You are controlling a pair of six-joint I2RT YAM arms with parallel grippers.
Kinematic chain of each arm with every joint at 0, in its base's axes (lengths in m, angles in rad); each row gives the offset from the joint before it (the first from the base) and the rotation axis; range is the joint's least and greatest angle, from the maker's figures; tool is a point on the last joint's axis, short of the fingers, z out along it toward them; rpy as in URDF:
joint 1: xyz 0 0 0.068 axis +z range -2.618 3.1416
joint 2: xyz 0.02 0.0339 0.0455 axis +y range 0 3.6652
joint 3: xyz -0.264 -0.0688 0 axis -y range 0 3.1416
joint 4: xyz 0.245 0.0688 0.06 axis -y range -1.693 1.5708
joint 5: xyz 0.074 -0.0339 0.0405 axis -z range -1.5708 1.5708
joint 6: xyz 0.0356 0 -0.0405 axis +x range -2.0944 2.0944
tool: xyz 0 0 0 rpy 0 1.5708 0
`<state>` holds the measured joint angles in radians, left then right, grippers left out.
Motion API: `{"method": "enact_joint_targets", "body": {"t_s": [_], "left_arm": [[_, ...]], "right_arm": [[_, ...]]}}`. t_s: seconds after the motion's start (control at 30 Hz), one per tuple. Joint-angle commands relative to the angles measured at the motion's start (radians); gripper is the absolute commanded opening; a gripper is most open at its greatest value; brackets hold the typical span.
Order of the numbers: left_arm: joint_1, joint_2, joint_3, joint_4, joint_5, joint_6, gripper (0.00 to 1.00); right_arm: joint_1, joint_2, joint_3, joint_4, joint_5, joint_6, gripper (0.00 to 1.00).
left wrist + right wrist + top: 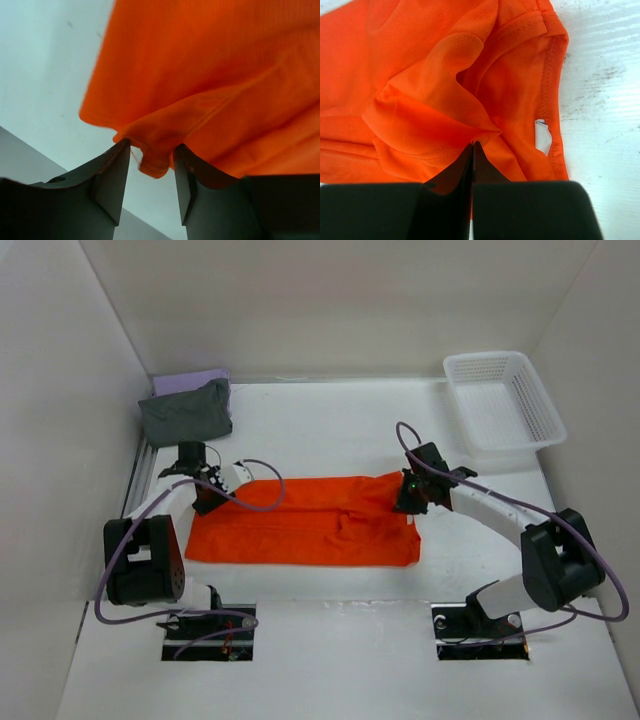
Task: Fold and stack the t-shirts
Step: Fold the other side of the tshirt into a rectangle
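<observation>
The white bench carries everything. The largest thing on it is the orange t-shirt. It lies flat as a long band between the two hands, with one end at each hand. The white mesh basket stands far beyond the right hand, towards its outer side and well apart from this shirt. The dark grey t-shirt lies folded just beyond the left hand. It rests on the lavender t-shirt, which is mostly hidden under it, so only a strip at the far edge shows.

In the left wrist view the left hand is spread. Its two dark fingers stand apart, and a folded hem of the orange cloth hangs down into the gap near the tips. It is hard to make out if the hem touches a finger. This picture is a little blurred, and the shirt runs out of it at the top and at the right.

In the right wrist view the right hand has its fingers pressed together, pinching a small fold of the orange cloth at the tips. The cloth gathers in wrinkles towards this point. Just to the right of the tips is the stitched collar with a small white label sewn inside, and any writing on it is too small to read
</observation>
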<state>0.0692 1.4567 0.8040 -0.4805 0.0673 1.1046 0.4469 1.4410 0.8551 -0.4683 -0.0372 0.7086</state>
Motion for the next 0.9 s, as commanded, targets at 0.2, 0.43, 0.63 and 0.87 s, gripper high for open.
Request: {"method": "enact_joint_targets", "body": {"t_s": [0.2,0.43,0.63,0.87], "left_arm": [[-0.138,-0.131,0.328,-0.168,0.034,-0.061,0.56],[-0.635,-0.012,0.46,-0.058,0.12,-0.313,0.55],[-0.812,0.111,0.522,-0.127,0.163,-0.402,0.49],[-0.936,0.169,0.486,-0.063,0.186,-0.425,0.49]], "right_arm": [[-0.024,0.035,0.038,0.102,-0.061,-0.003,0.02],[-0.093,0.156,0.119,0.155,-0.101,-0.024,0.01],[-0.109,0.194,0.142,0.186,-0.139,-0.014,0.01],[-0.112,0.239,0.128,0.23,-0.168,-0.006,0.01]]}}
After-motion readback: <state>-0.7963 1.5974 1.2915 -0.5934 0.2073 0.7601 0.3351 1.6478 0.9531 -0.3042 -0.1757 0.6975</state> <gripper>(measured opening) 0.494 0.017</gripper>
